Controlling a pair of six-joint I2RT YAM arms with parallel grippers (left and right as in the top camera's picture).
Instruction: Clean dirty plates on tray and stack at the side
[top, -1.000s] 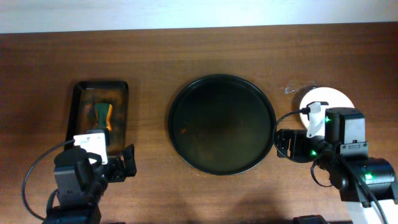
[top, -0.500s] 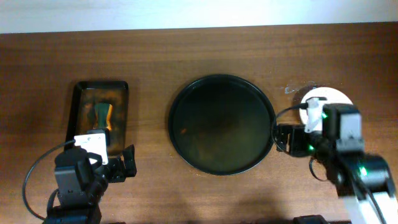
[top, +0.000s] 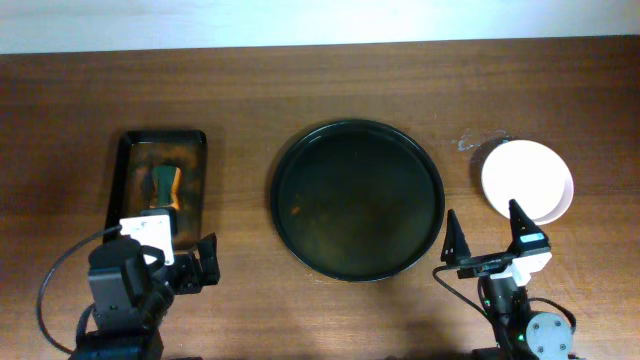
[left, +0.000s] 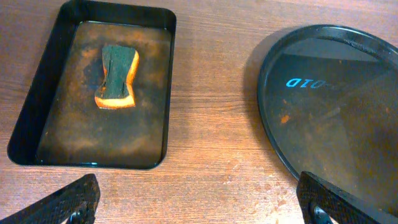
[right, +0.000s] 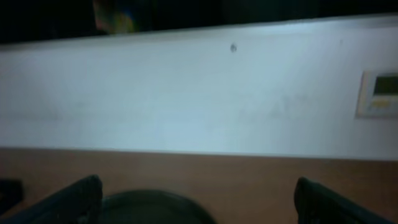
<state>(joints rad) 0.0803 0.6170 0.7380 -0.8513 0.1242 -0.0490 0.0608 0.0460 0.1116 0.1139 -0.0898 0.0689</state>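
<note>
The large round black tray (top: 357, 199) lies mid-table with nothing on it but faint orange smears; it also shows at the right of the left wrist view (left: 336, 112) and low in the right wrist view (right: 149, 208). A stack of white plates (top: 527, 180) sits on the table to the tray's right, its top face clean. My right gripper (top: 487, 238) is open and empty, fingers pointing up, just below the plates. My left gripper (top: 205, 262) is open and empty at the front left, over bare wood (left: 199, 199).
A small rectangular black tray (top: 159, 178) at the left holds rusty water and a green-and-orange sponge (left: 118, 76). A white wall (right: 199, 93) runs along the table's far edge.
My right arm has pulled back from the plate stack toward the table's front edge and tipped its gripper upward, uncovering the plates. The left arm has not moved.
</note>
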